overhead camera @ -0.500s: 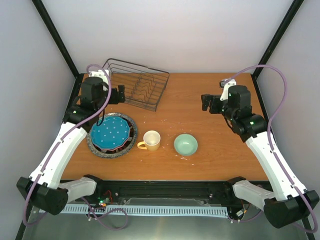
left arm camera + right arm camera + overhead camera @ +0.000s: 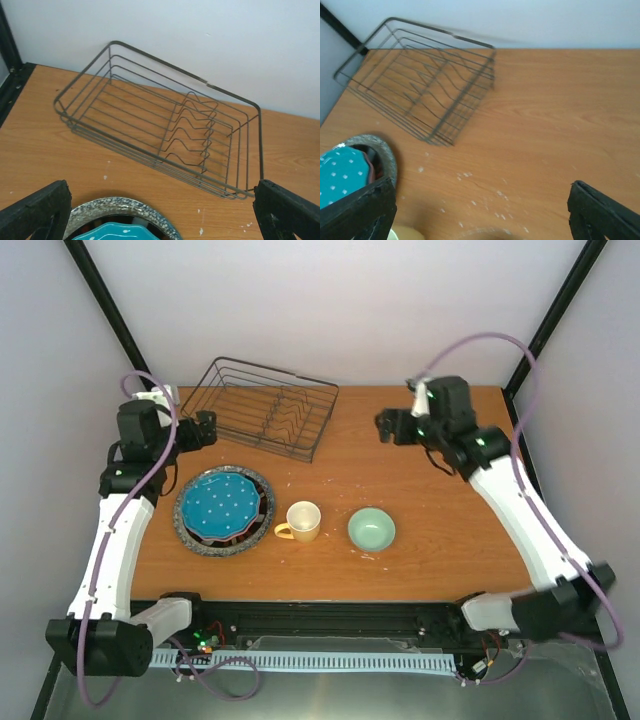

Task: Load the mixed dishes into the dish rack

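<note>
The black wire dish rack [image 2: 262, 420] sat angled at the far left of the wooden table [image 2: 440, 560]. Near it, the teal white-dotted plate [image 2: 222, 502] topped a stack on the grey speckled plate [image 2: 192, 538], with the yellow mug [image 2: 301, 521] just right of the stack and the pale green bowl [image 2: 371, 529] beyond. The left gripper [image 2: 203, 430] hung beside the rack's left end, jaws spread wide, holding nothing. The right gripper [image 2: 388, 427], equally wide and empty, hovered to the rack's right
</note>
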### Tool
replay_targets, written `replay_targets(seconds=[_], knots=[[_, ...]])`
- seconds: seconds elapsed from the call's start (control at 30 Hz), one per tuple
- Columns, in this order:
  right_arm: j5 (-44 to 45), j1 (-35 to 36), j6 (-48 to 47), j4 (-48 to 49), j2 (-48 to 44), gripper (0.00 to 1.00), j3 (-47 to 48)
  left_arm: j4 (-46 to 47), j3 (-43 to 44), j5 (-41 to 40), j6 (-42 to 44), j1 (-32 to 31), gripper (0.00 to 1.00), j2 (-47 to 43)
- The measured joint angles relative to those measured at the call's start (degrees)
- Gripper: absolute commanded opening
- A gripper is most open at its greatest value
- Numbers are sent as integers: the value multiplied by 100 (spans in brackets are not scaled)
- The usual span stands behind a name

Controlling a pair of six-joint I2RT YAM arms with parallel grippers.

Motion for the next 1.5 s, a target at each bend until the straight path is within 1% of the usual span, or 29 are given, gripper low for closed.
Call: replay_targets(seconds=[0.07, 0.1, 0.13, 0.17, 0.23, 0.3, 0.37, 0.4, 0.43, 0.5, 0.57, 0.67, 0.93, 1.0, 1.03, 1.13, 1.23, 1.3, 1.4, 1.5], knots=[[2, 289, 22, -136, 800, 86, 787, -44, 11, 153, 0, 297, 100, 2], [-52, 385, 76, -256, 1174, 82, 1165, -140, 70, 221, 2, 367, 100, 22], [-122, 450, 146, -411, 1517, 76, 1526, -201, 136, 254, 2, 387, 100, 48], [-225, 498, 271, -640, 1961, 71, 2061, -330, 260, 269, 4, 391, 100, 109], [-389, 531, 603, -1088, 3086, 61, 3560, -503, 496, 260, 4, 391, 100, 214], [-505, 535, 813, -1429, 3952, 55, 4739, -564, 525, 251, 4, 391, 100, 210], [-695, 531, 1091, -1794, 4789, 52, 5884, -671, 509, 219, 4, 393, 100, 181], [-791, 533, 1228, -1965, 5136, 53, 6293, -713, 485, 190, 4, 393, 100, 170], [-863, 553, 1327, -2085, 5377, 54, 6496, -761, 452, 138, 7, 393, 100, 162], [-874, 632, 1528, -2299, 5639, 51, 6485, -831, 387, 17, 9, 393, 100, 160], [-876, 741, 1690, -2398, 5718, 48, 6155, -898, 310, -125, 26, 393, 100, 162], [-852, 927, 1974, -2494, 5777, 48, 5578, -973, 208, -352, 63, 393, 100, 179], [-621, 1276, 2625, -2339, 6240, 46, 5604, -1078, 149, -726, 225, 393, 100, 234], [-522, 1303, 2780, -2258, 6343, 37, 5678, -1071, 103, -780, 267, 393, 100, 186], [-457, 1305, 2859, -2243, 6391, 36, 5742, -1075, 76, -804, 289, 393, 100, 155], [-190, 1305, 3064, -2173, 6500, 36, 5884, -1073, 11, -866, 376, 393, 100, 63], [85, 1300, 3226, -2100, 6546, 39, 5991, -1073, -15, -870, 437, 393, 100, -2], [162, 1300, 3309, -2074, 6618, 42, 6122, -1071, -13, -855, 474, 393, 100, -24], [177, 1300, 3386, -1996, 6819, 41, 6376, -1069, -13, -852, 507, 393, 100, -37], [153, 1303, 3456, -1991, 7010, 41, 6408, -1064, -15, -855, 531, 393, 100, -39]])
